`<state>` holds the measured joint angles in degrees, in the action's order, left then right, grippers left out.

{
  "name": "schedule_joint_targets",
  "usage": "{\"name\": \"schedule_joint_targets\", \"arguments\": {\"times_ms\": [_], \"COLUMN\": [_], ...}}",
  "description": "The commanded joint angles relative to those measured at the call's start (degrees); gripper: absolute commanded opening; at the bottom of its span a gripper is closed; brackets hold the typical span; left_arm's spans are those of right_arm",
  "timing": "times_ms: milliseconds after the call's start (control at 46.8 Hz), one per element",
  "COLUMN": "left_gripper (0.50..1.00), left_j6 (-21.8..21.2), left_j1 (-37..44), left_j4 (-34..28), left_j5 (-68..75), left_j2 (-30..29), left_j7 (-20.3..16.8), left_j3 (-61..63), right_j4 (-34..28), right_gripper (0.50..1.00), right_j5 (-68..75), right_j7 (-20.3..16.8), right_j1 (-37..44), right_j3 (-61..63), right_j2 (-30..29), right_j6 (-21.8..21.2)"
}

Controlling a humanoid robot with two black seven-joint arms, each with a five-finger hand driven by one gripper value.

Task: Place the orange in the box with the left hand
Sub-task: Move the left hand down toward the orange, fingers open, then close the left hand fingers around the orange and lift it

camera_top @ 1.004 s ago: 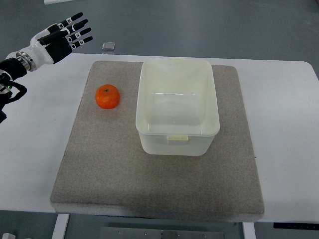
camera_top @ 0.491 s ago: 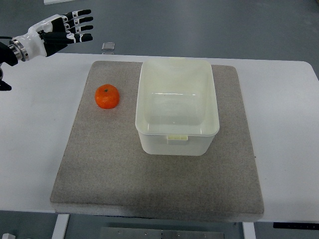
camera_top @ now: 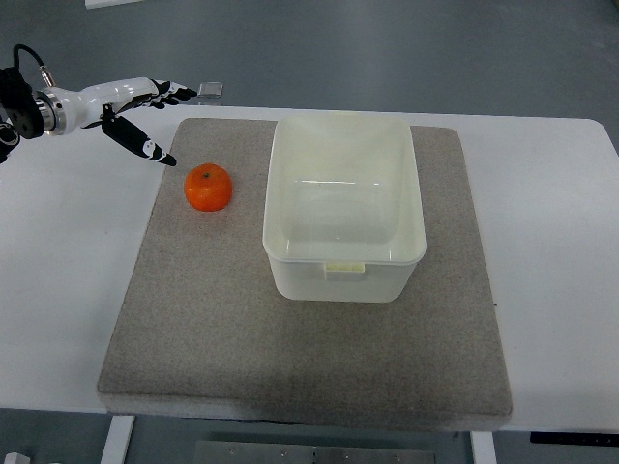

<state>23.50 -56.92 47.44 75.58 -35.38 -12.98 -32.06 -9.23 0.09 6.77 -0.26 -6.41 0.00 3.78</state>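
Observation:
An orange [camera_top: 209, 187] lies on the grey mat [camera_top: 193, 319], just left of the box. The box [camera_top: 345, 204] is a pale cream plastic tub, empty, standing on the mat's upper middle. My left hand [camera_top: 160, 116] reaches in from the upper left edge and hovers up and to the left of the orange. Its fingers [camera_top: 174, 92] are spread, with the thumb [camera_top: 145, 147] pointing down towards the fruit, and it holds nothing. A small gap separates thumb tip and orange.
The mat covers most of a white table [camera_top: 68, 280]. A small grey square object [camera_top: 210, 91] sits at the table's far edge, close to the left hand's fingertips. Grey floor lies beyond.
The left hand has come down and to the right, turning so the thumb points at the orange. Orange and box have not moved.

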Motion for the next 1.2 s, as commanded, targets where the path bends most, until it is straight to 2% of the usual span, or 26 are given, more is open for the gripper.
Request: {"name": "schedule_joint_targets", "arguments": {"times_ms": [0, 278, 491, 726, 918, 1132, 1174], "left_gripper": [0.992, 0.992, 0.988, 0.971, 0.831, 0.765, 0.690], "left_j6": [0.1, -0.1, -1.3, -3.1, -4.8, -8.0, -8.2], "left_j1": [-0.3, -0.4, 0.0, 0.1, 0.1, 0.6, 0.7], "left_j4": [1.9, 7.1, 7.2, 7.2, 7.2, 7.1, 7.1], "left_j5": [2.4, 12.1, 19.4, 20.1, 21.5, 23.6, 23.6], "left_j2": [0.1, 0.2, 1.3, 3.0, 3.1, 3.1, 3.1], "left_j7": [0.0, 0.0, 0.0, 0.1, 0.1, 0.1, 0.1], "left_j3": [2.1, 4.2, 6.3, 6.8, 8.0, 8.9, 9.0], "right_j4": [0.0, 0.0, 0.0, 0.0, 0.0, 0.0, 0.0], "right_gripper": [0.932, 0.932, 0.930, 0.932, 0.932, 0.932, 0.932], "right_j5": [0.0, 0.0, 0.0, 0.0, 0.0, 0.0, 0.0], "right_j7": [0.0, 0.0, 0.0, 0.0, 0.0, 0.0, 0.0], "right_j1": [0.0, 0.0, 0.0, 0.0, 0.0, 0.0, 0.0], "right_j3": [0.0, 0.0, 0.0, 0.0, 0.0, 0.0, 0.0], "right_j2": [0.0, 0.0, 0.0, 0.0, 0.0, 0.0, 0.0], "right_j6": [0.0, 0.0, 0.0, 0.0, 0.0, 0.0, 0.0]}}
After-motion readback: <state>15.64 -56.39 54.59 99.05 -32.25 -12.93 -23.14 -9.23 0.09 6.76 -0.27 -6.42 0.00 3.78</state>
